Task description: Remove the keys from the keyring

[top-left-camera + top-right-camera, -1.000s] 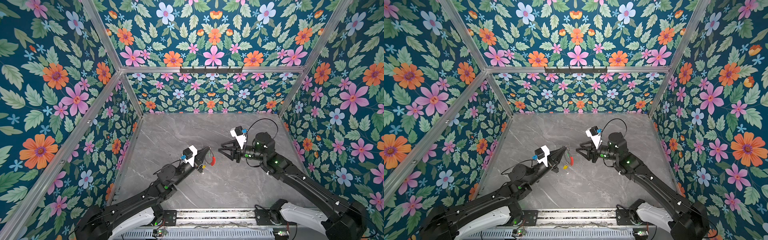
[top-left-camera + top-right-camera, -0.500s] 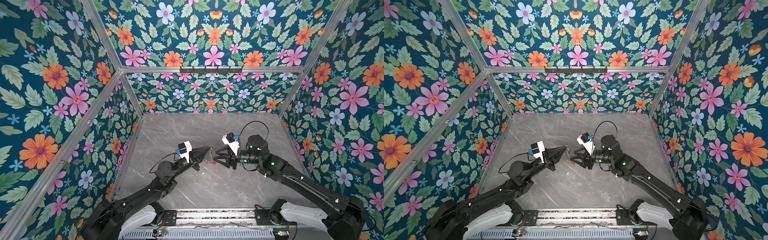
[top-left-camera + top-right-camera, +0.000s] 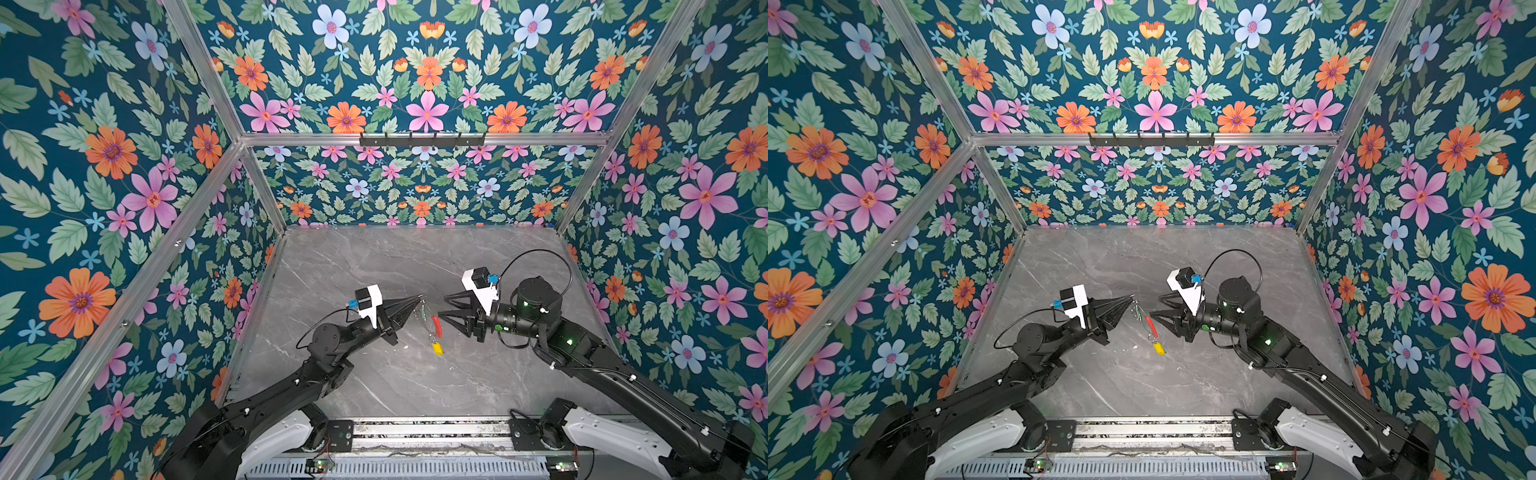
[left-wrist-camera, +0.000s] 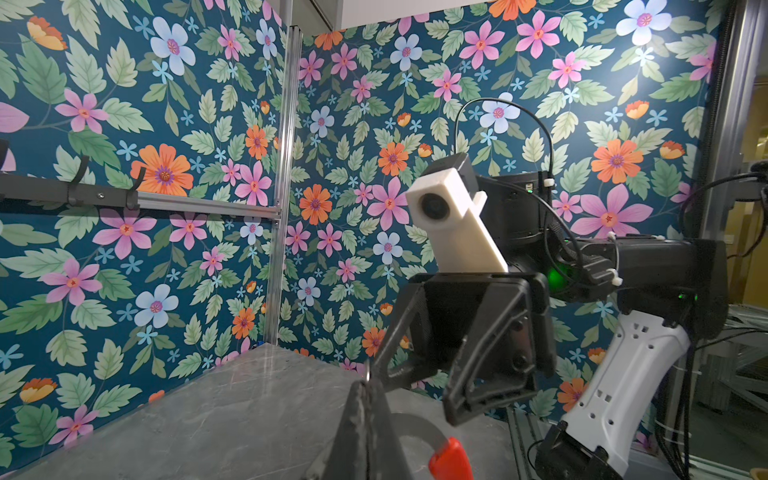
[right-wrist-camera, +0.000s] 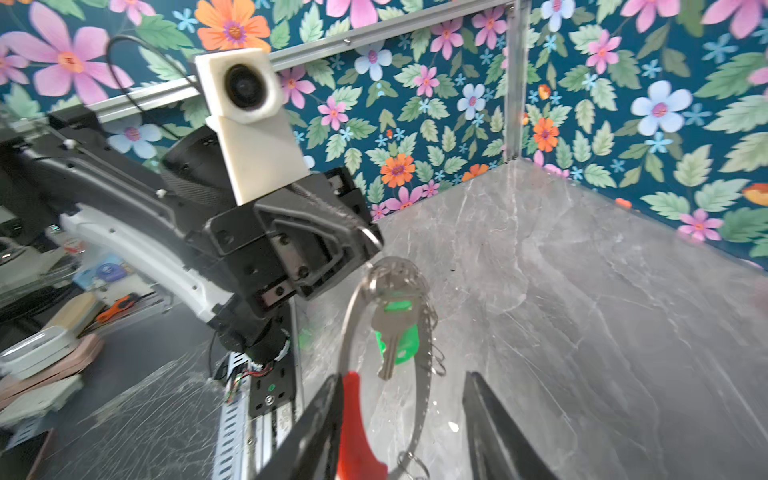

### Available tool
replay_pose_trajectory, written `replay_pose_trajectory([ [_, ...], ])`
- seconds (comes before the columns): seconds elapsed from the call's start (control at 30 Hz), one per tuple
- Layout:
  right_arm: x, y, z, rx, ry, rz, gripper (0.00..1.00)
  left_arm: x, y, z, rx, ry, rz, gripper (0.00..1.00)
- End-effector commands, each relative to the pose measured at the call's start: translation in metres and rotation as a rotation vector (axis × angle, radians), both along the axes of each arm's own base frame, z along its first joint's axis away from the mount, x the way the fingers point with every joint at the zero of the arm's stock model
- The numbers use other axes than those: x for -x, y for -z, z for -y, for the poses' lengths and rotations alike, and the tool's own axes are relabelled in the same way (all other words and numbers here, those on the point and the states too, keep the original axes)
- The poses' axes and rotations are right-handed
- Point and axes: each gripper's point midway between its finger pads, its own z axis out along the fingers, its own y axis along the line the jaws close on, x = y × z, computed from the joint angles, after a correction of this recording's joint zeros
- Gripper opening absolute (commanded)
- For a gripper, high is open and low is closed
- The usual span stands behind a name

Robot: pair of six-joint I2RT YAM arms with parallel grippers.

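My left gripper (image 3: 419, 297) (image 3: 1131, 297) is shut on the top of the keyring (image 3: 427, 319) (image 3: 1141, 316), which hangs from it above the table. The red sleeve (image 3: 435, 326) (image 5: 355, 428) faces my right gripper (image 3: 443, 307) (image 3: 1156, 306), which stands open just to the right. In the right wrist view the grey loop (image 5: 419, 395) hangs between that gripper's spread fingers (image 5: 320, 419), the sleeve against one of them. A green key (image 5: 395, 332) dangles inside the loop. A yellow key (image 3: 437, 348) (image 3: 1158, 348) hangs lowest. In the left wrist view my shut tips (image 4: 365, 384) hide most of the ring.
The grey marble table (image 3: 395, 266) is walled by floral panels on the left, back and right. A black hook rail (image 3: 422, 139) runs along the back wall. A metal rail (image 3: 428, 432) borders the table's front edge between the arm bases.
My right gripper came in to the hanging keyring half a second ago and has since drawn back a little to the right, still open. The left gripper keeps its hold on the ring.
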Motion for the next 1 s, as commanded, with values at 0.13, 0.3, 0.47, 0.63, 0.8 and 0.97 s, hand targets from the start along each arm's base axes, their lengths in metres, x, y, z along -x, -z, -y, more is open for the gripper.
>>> replay_pose_trajectory([
  [0.13, -0.022, -0.003, 0.011, -0.012, 0.14, 0.035, 0.5, 0.009, -0.014, -0.002, 0.045, 0.04, 0.034, 0.0],
  [0.3, -0.001, 0.002, -0.014, -0.011, -0.062, -0.022, 0.51, 0.011, -0.016, 0.0, 0.048, 0.062, 0.037, 0.0],
  [0.47, 0.004, 0.004, -0.021, -0.019, -0.115, -0.048, 0.52, 0.012, -0.017, 0.0, 0.057, 0.079, 0.033, 0.0],
  [0.63, 0.007, 0.004, -0.026, -0.02, -0.149, -0.054, 0.52, 0.016, -0.018, 0.003, 0.06, 0.123, 0.028, 0.0],
  [0.8, 0.007, 0.003, -0.031, -0.014, -0.171, -0.058, 0.52, 0.016, -0.018, 0.004, 0.069, 0.144, 0.026, 0.0],
  [0.97, 0.009, 0.002, -0.033, -0.015, -0.193, -0.058, 0.48, 0.016, -0.017, 0.005, 0.067, 0.154, 0.02, 0.0],
])
